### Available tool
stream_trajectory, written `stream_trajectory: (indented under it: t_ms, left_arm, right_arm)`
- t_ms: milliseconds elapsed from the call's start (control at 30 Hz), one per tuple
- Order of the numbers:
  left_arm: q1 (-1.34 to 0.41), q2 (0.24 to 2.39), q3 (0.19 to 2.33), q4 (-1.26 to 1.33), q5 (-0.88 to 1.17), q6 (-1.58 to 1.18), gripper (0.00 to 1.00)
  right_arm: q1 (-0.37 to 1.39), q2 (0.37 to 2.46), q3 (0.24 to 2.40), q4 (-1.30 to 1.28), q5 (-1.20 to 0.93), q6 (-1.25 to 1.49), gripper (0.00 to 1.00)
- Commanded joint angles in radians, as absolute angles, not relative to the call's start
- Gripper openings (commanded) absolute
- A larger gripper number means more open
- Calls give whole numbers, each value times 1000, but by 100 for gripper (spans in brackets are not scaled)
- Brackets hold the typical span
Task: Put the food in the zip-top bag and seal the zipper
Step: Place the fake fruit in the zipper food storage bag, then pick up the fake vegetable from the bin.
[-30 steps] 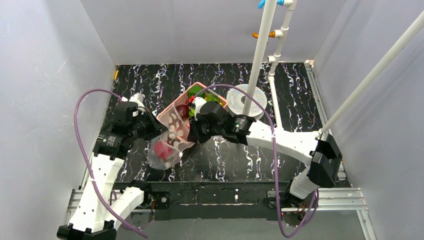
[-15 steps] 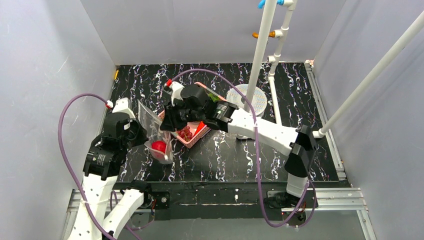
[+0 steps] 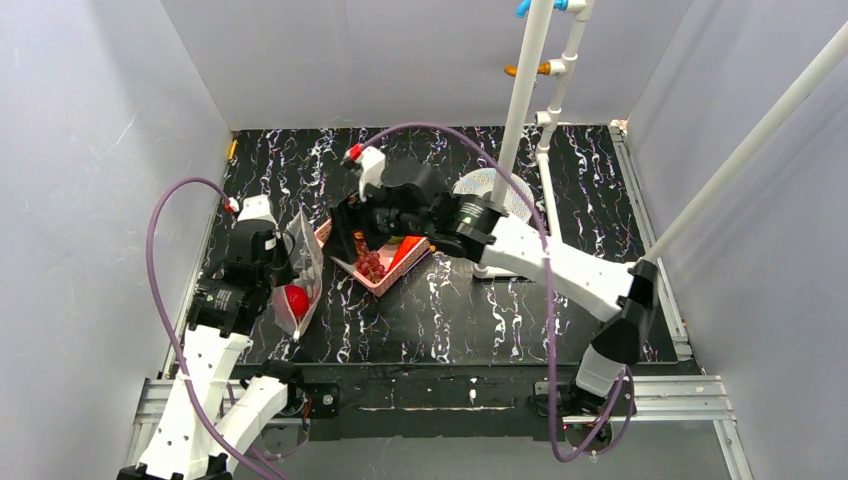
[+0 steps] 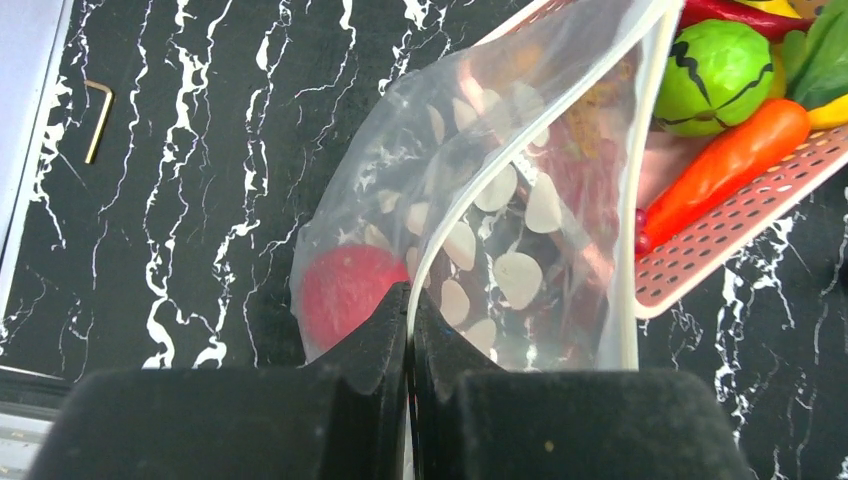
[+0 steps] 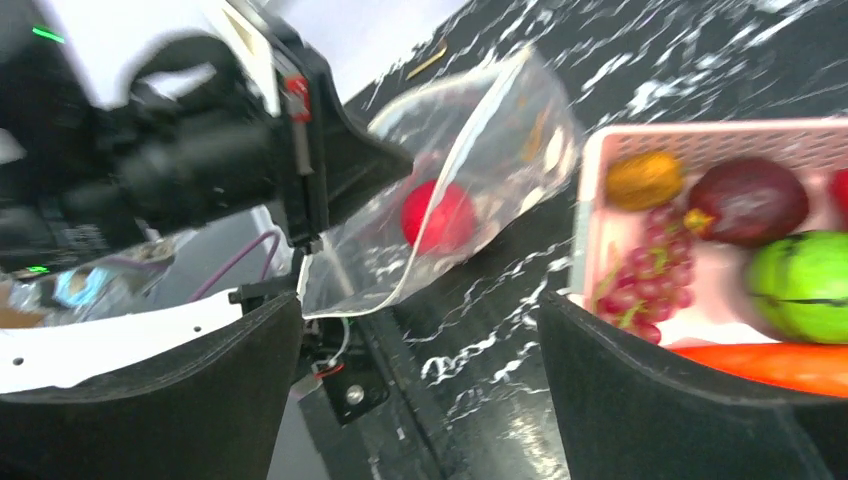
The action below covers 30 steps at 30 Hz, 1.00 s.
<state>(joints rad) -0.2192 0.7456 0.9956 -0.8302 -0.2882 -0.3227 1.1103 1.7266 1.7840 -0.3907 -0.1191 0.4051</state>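
The left gripper [image 4: 410, 300] was clamped on the mouth edge of the clear, floppy, white-dotted zip-top bag [image 4: 500, 190], holding it up with a glossy red toy apple [image 4: 345, 290] inside. The right gripper [image 5: 420, 335] hung empty, jaws wide apart, between bag and pink lattice plastic basket [image 5: 588, 210]. Loading was under way, I judged; next it needed to descend onto the purple toy grapes [image 5: 640, 285]. Beneath lay a black white-veined table [image 3: 590, 200], between pale grey walls [image 3: 400, 60].
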Motion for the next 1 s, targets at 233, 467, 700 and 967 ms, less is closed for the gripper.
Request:
stream_trajectory:
  t_ms: [233, 467, 700, 967]
  left_arm:
    - [-221, 735, 870, -711, -350, -294, 0]
    - [-221, 667, 802, -638, -326, -298, 0]
    - [-221, 699, 795, -614, -273, -287, 0]
    - [-221, 713, 792, -606, -245, -282, 0]
  right_arm:
    - [1060, 1628, 1708, -298, 357, 163, 98]
    - [994, 1870, 1851, -337, 510, 0, 98]
    - [926, 2131, 2040, -339, 602, -174, 98]
    - [853, 2328, 2193, -325, 483, -249, 98]
